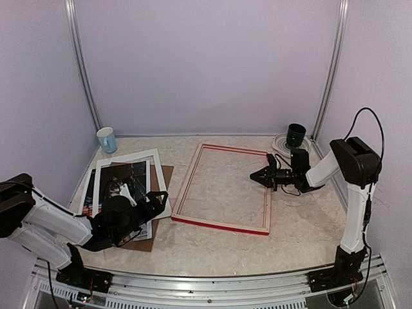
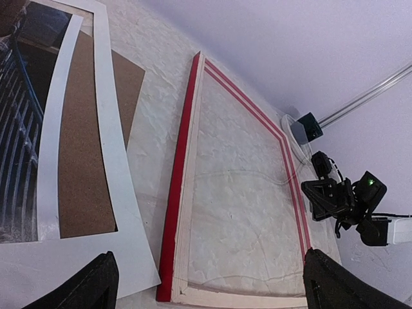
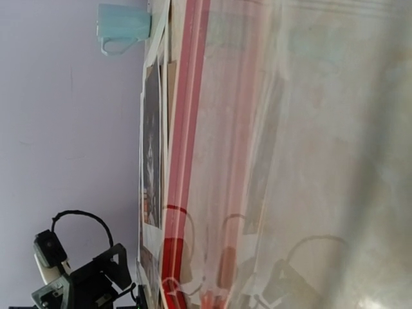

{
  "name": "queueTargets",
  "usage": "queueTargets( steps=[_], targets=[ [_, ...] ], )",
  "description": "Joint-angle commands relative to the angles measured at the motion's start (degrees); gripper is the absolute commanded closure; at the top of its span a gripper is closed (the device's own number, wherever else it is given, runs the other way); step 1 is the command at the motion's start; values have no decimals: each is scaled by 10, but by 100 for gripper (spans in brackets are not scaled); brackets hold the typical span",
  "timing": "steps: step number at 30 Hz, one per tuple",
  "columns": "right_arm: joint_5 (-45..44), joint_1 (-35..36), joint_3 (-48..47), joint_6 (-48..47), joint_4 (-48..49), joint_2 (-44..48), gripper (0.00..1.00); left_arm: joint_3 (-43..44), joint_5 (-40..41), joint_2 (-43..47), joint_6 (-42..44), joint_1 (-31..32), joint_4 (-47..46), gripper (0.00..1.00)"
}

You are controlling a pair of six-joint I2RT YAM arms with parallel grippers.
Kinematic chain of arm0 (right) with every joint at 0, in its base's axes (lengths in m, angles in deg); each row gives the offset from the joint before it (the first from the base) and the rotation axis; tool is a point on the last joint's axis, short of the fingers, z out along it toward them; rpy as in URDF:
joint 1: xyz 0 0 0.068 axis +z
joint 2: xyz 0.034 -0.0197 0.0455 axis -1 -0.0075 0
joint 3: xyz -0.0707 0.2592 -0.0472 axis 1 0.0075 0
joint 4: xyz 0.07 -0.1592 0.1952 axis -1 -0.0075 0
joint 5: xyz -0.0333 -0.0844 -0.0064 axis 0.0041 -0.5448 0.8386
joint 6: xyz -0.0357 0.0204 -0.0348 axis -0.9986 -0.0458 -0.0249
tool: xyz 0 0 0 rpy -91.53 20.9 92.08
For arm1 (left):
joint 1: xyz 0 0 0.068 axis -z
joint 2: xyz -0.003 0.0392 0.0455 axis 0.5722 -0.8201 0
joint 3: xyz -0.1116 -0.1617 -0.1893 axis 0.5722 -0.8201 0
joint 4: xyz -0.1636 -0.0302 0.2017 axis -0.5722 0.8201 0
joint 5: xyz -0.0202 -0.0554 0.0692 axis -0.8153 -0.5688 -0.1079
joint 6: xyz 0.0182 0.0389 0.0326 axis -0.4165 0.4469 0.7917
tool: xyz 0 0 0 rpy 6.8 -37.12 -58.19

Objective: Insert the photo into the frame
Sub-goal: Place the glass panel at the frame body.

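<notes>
Lab robot cell: plain lilac walls [image 1: 206,64], aluminium corner posts [image 1: 82,71], mounting rail [image 1: 212,286].

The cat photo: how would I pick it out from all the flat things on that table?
Start at the big red frame in the middle of the table, then look left to the pile of flat sheets near the pale blue cup. The photo is the dark glossy print there, unlike the plain white mat border and the brown board.

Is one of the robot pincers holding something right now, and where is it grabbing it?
Yes, one is. The left pincer is open above the photo; the right pincer is shut on the clear sheet at the frame's right side.
</notes>
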Motion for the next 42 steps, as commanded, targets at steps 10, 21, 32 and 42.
queueTargets(
  steps=[10,21,32,42],
  targets=[
    [5,-8,0,-50,-70,37,96,19,-6,-9,4,2,-8,1],
    [30,-11,-34,-73,-109,18,97,17,-8,-9,3,2,-7,1],
    [66,-15,-64,-121,-174,7,97,14,-7,-13,0,2,-12,1],
    [63,-15,-69,-143,-201,4,96,11,-9,-17,-3,3,-20,1]
  ],
)
